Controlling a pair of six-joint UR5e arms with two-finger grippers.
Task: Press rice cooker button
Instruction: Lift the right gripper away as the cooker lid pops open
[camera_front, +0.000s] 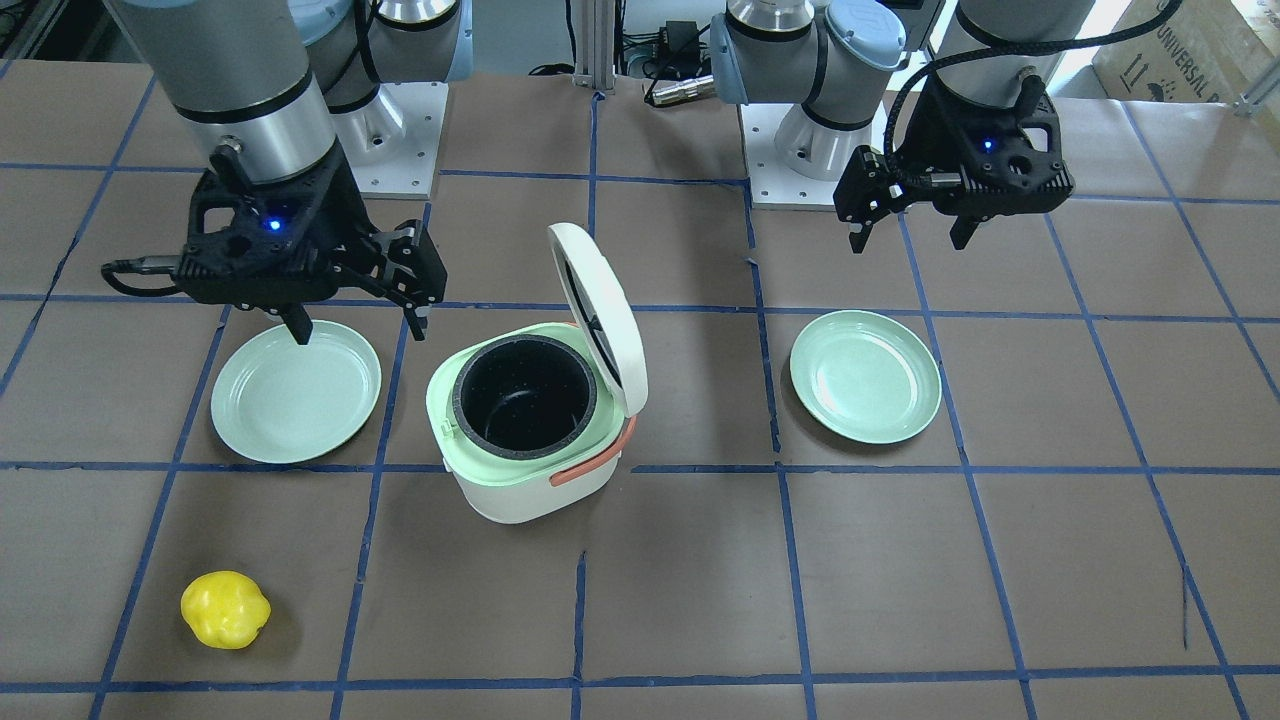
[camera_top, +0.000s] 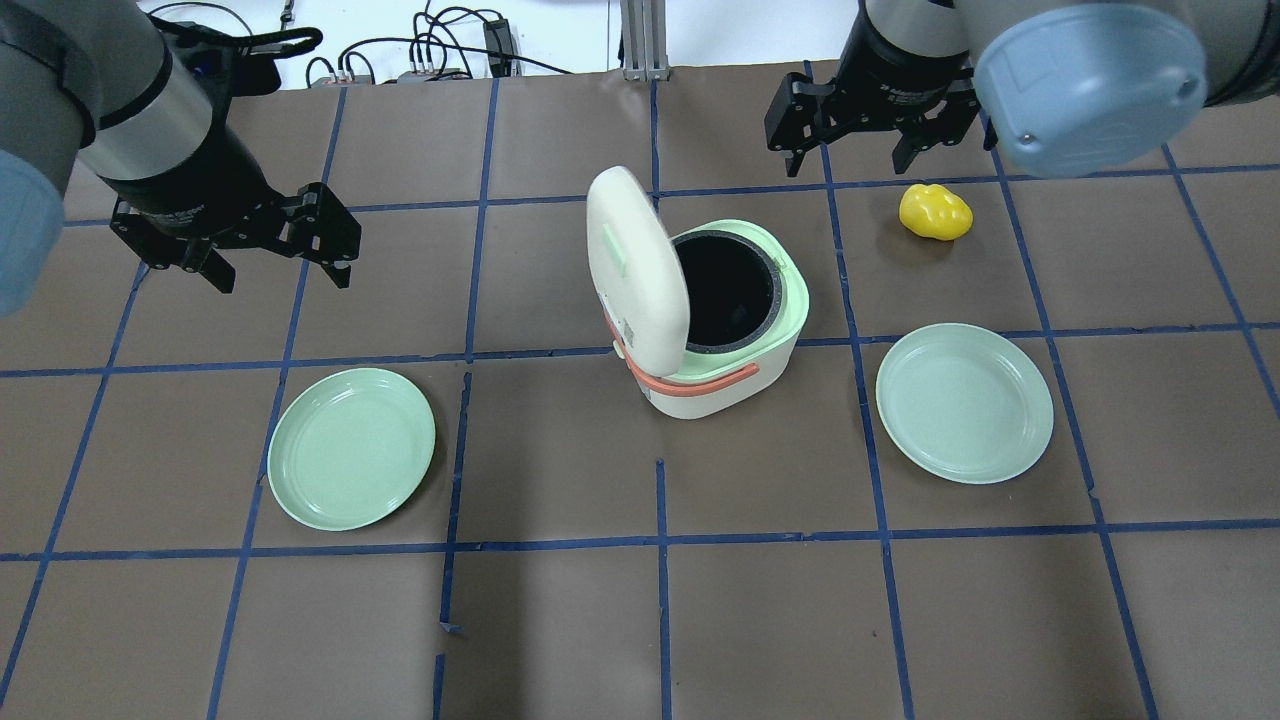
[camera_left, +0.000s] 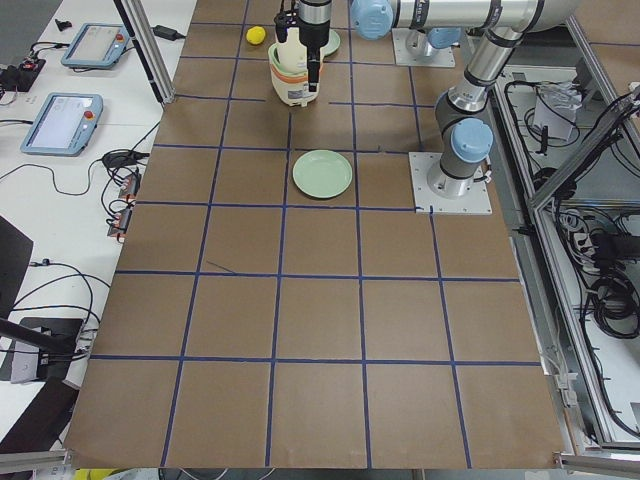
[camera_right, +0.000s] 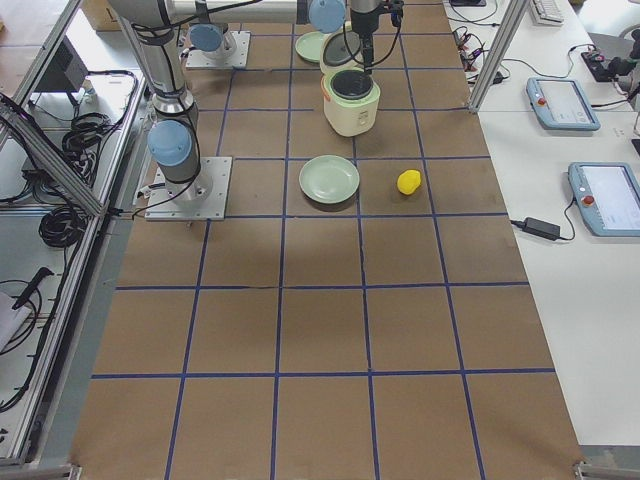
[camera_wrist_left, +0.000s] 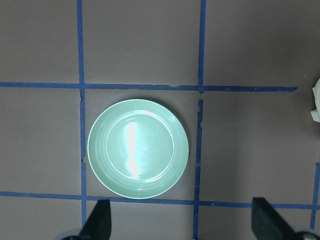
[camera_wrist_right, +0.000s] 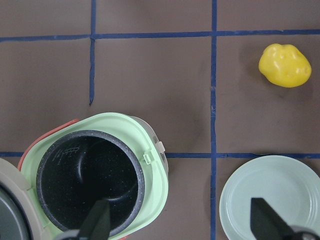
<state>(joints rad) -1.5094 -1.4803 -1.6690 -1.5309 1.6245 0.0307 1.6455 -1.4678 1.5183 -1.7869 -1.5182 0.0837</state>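
Observation:
The white and pale green rice cooker (camera_front: 530, 470) stands mid-table with its lid (camera_front: 600, 310) swung up and the black inner pot (camera_top: 725, 290) showing. A small white latch tab (camera_wrist_right: 159, 146) sits on its rim. My right gripper (camera_top: 850, 160) is open and empty. It hovers high, off the cooker's latch side, and sees the cooker (camera_wrist_right: 95, 175) at its view's lower left. My left gripper (camera_top: 280, 272) is open and empty. It hovers well away from the cooker, over a green plate (camera_wrist_left: 138, 148).
One green plate (camera_top: 352, 447) lies on my left side and another (camera_top: 964, 402) on my right side. A yellow pepper-like object (camera_top: 935, 212) lies past the right plate, near my right gripper. Blue tape lines grid the brown table.

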